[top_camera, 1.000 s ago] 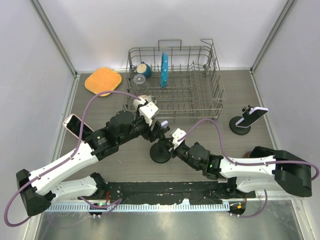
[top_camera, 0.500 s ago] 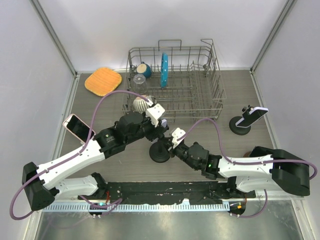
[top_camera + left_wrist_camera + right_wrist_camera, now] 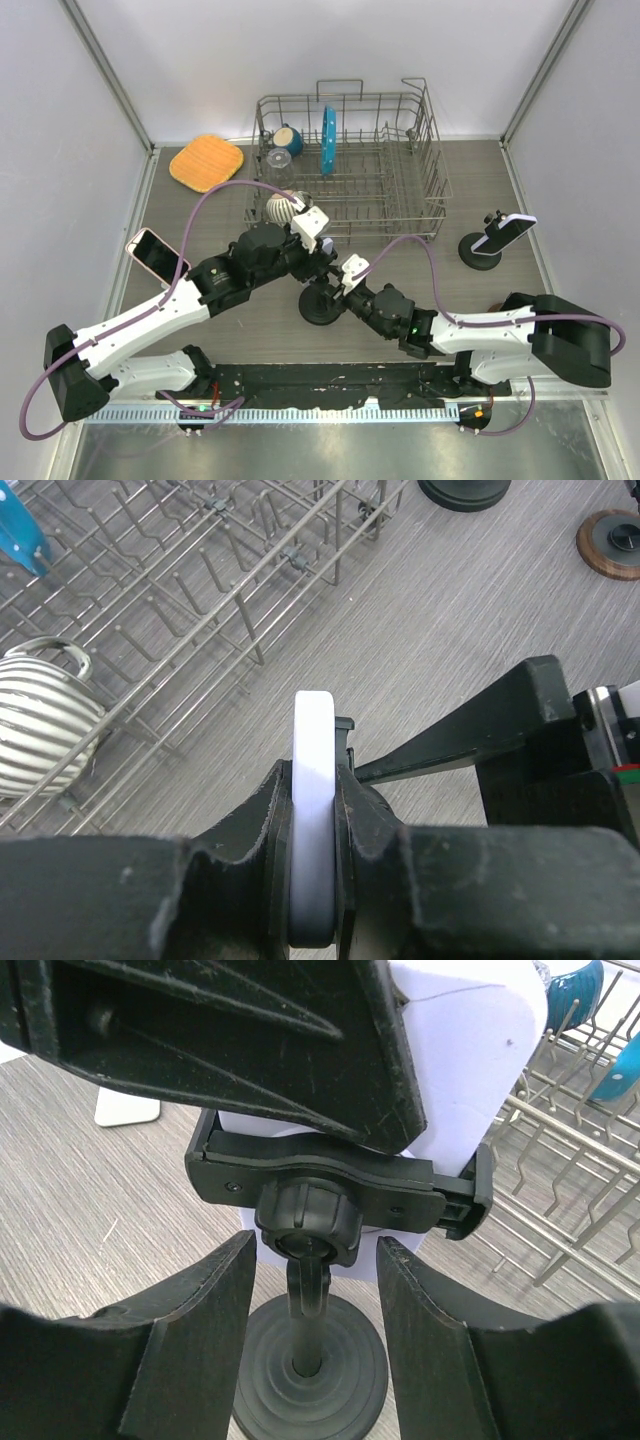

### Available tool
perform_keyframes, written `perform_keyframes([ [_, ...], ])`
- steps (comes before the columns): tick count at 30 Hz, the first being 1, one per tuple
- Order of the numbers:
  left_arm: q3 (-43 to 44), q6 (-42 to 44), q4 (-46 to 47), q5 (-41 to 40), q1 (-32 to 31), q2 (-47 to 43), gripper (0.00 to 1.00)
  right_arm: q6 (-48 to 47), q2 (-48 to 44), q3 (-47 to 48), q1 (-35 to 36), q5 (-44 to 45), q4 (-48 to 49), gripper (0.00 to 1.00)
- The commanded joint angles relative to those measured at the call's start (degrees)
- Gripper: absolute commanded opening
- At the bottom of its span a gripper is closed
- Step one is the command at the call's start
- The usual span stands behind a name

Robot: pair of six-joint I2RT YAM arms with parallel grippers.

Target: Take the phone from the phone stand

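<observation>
The black phone stand (image 3: 318, 310) rests at the table's centre. The white phone (image 3: 313, 760) stays clamped in its cradle (image 3: 340, 1185). Seen edge-on in the left wrist view, the phone is pinched between the jaws of my left gripper (image 3: 313, 780), which is shut on it. In the top view that gripper (image 3: 322, 262) hangs over the stand and hides most of the phone. My right gripper (image 3: 315, 1290) is open; its fingers flank the stand's neck (image 3: 308, 1300) below the ball joint without touching it. The round base (image 3: 310, 1380) lies just beneath.
A wire dish rack (image 3: 430, 190) with a striped mug (image 3: 283, 207) and a blue utensil (image 3: 327, 140) stands close behind. A second stand (image 3: 480, 250) holding a phone is at the right. A pink phone (image 3: 155, 255) lies at the left, an orange sponge (image 3: 207, 162) at the back left.
My left gripper has moved onto the phone and shut on it. My right gripper, shut on the stand's neck before, has opened.
</observation>
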Motion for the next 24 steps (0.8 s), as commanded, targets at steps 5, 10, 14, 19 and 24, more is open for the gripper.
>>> perform_keyframes([
  [5, 0.43, -1.72, 3.02, 2.15, 0.19, -1.2, 0.0, -0.62, 3.32, 2.55, 0.25, 3.08, 7.86, 0.29],
  [10, 1.39, -1.46, 0.91, 4.33, 0.28, -1.64, 0.0, 0.69, 1.3, 0.27, 0.16, 7.02, 8.21, 0.01],
  [14, 3.23, -1.11, -2.51, 4.79, 0.28, -1.64, 0.0, 2.1, -1.33, -1.93, -0.02, 11.07, 6.81, 0.01],
  [19, 2.89, -0.49, -7.18, 4.18, 0.28, -3.57, 0.0, 2.98, -3.44, -4.65, -0.37, 14.86, 6.1, 0.01],
  [24, 1.4, -0.32, -9.2, -0.65, 0.28, -6.47, 0.0, 4.2, -3.97, -6.85, -1.16, 17.14, 6.89, 0.01],
])
